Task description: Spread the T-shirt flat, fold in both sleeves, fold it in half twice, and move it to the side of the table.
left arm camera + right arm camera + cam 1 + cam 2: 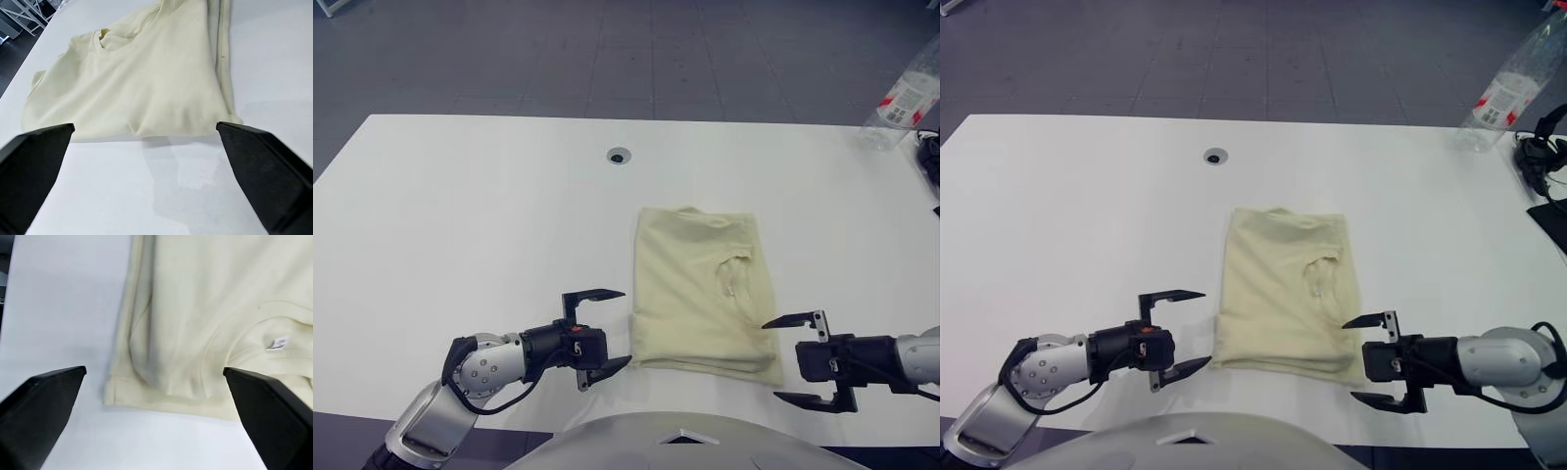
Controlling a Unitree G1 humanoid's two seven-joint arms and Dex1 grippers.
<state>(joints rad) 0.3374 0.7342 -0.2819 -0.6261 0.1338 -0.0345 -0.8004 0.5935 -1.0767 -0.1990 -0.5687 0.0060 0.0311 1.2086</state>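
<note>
T-shirt (700,289): plain pale yellow, no print; small white tag (279,343) at neck. Desk (460,215): white, w/ dark grey grommet (620,155). Left tool (625,326) & right tool (770,360): black. Floor (607,49): grey tiles. Bottle (906,98): clear, red/white label.

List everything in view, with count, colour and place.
table: one, white, under everything.
T-shirt: one, pale yellow, folded, near the table's front edge, right of centre.
hole: one, dark, in the tabletop behind the T-shirt, to its left.
bottle: one, clear with a red and white label, far right corner.
black gear: one cluster, right table edge; kind unclear.
left tool: one, black, open, by the T-shirt's near left corner.
right tool: one, black, open, by its near right corner.
</note>
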